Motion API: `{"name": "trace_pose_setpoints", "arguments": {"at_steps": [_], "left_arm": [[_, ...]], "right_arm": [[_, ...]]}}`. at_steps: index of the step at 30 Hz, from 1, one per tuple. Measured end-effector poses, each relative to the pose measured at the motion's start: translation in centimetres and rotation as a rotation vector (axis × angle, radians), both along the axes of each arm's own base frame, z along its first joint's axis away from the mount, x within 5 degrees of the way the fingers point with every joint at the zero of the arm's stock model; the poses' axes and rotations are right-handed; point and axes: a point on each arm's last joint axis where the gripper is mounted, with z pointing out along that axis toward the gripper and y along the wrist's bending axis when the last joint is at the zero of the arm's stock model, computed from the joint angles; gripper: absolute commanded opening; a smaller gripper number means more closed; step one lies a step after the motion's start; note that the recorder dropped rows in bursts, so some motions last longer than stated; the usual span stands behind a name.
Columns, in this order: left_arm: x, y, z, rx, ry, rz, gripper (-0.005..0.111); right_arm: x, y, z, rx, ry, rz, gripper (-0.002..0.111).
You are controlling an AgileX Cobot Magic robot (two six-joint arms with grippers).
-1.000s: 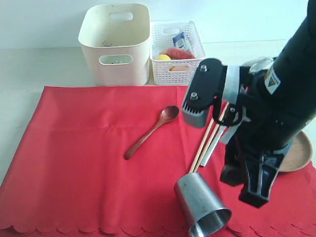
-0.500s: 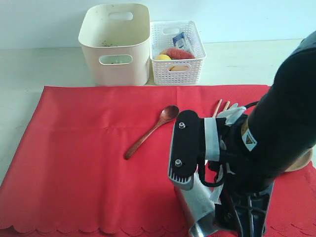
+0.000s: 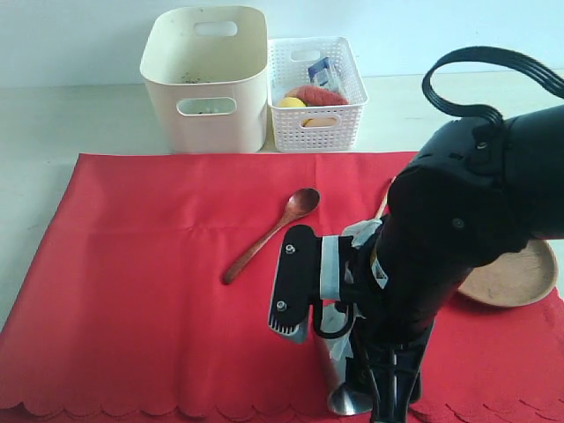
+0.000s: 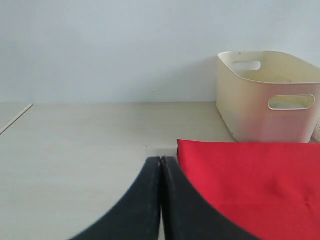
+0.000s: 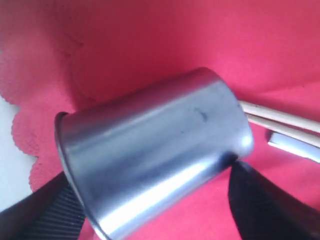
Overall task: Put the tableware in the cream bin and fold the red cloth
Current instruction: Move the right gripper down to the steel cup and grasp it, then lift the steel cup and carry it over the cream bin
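A pale surface (image 3: 53, 115) carries the red cloth (image 3: 141, 264), spread flat. At the cloth's far edge stand the cream bin (image 3: 207, 88) and, just beside it, a white basket (image 3: 317, 123) holding food (image 3: 308, 95). A wooden spoon (image 3: 269, 233) lies mid-cloth and a wooden plate (image 3: 520, 278) lies near its right edge. The steel cup (image 5: 150, 155) lies on its side by the scalloped front edge, with chopsticks (image 5: 280, 120) and a knife (image 5: 295, 145) at its base. The right arm (image 3: 467, 220) is low over the cup. The right jaws stand wide, one either side of it; whether they touch it I cannot tell. The left jaws are pressed together, empty, over bare surface beside the cloth's corner.
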Motion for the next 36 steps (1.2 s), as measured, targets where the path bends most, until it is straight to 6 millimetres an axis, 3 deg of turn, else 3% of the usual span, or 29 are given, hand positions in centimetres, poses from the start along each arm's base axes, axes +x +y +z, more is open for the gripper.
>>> {"name": "trace_pose_setpoints", "arguments": {"at_steps": [5,11,21,36], "left_arm": [[0.0,0.0,0.0,0.0,0.0,0.0,0.002],[0.0,0.0,0.0,0.0,0.0,0.0,0.002],[0.0,0.0,0.0,0.0,0.0,0.0,0.002],[0.0,0.0,0.0,0.0,0.0,0.0,0.002]], "right_arm": [[0.2,-0.1,0.0,-0.008,-0.02,-0.015,0.024],[0.4,0.0,0.0,0.006,-0.036,-0.047,0.0],[0.7,0.3,0.9,0.075,-0.095,-0.084,0.0],[2.9,2.4,7.9,0.271,-0.284,-0.1,0.0]]}}
